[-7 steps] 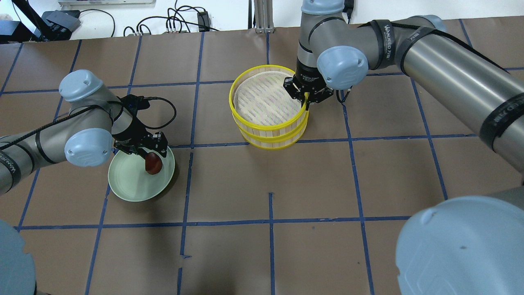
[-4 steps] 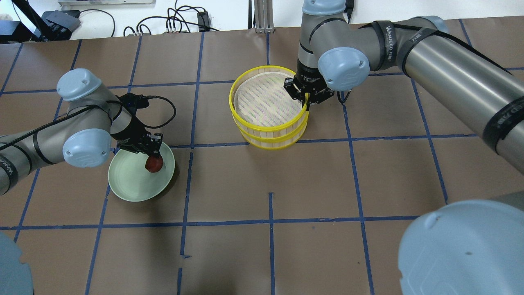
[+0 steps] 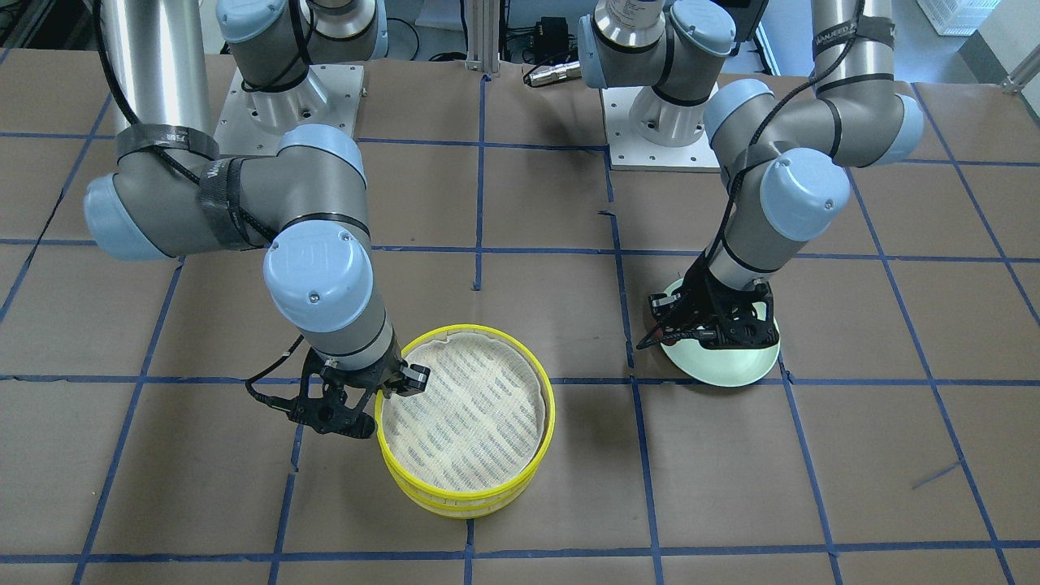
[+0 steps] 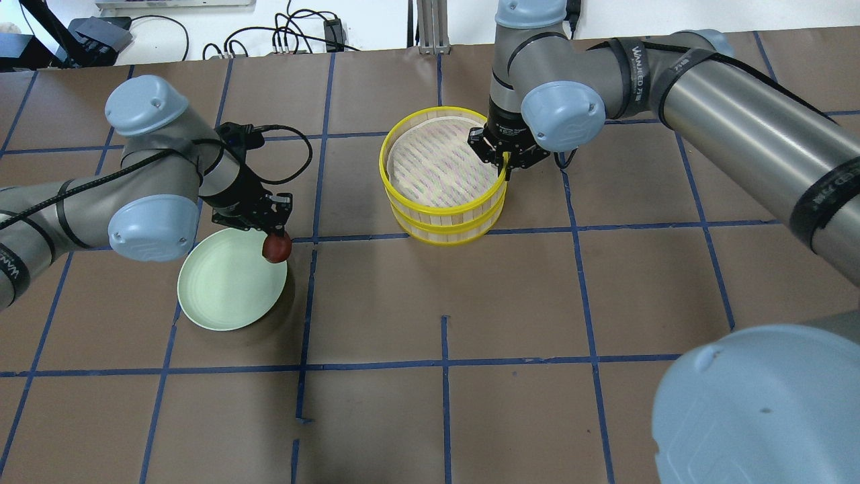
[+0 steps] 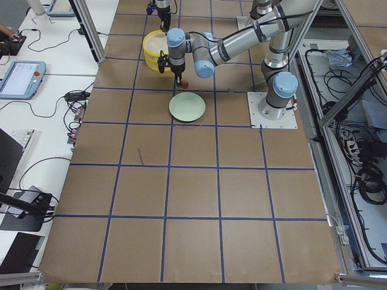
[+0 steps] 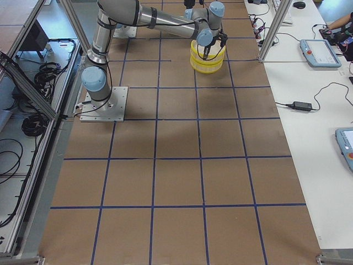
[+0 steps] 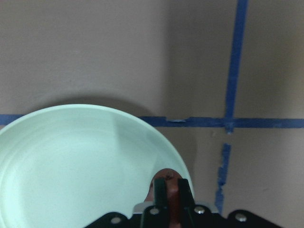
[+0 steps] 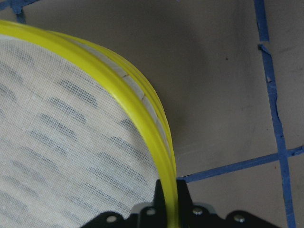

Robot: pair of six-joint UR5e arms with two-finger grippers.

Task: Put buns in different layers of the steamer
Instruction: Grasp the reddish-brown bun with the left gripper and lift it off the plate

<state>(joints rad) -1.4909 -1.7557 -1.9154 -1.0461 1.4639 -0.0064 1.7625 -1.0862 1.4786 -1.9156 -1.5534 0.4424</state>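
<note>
- While both arms are working over the table (image 4: 537,302), we are logging the steamer (image 4: 440,236) first. It is standing as two stacked trays with yellow rims.
- The top tray (image 4: 383,165) is showing its off-white cloth (image 4: 437,168) with grey-blue dashes.
- The pale green plate (image 4: 215,296) is sitting well apart from the steamer, on the left arm's side.
- The left gripper (image 4: 275,236) is pinching the reddish-brown bun (image 4: 276,248) between fingers drawn close together.
- The bun is hanging at the plate's edge, on the side toward the steamer. It is not touching the plate.
- The right gripper (image 4: 505,165) is clamping the top tray's yellow rim. In the right wrist view the rim is running between the fingers, one inside the tray and one outside.
</note>
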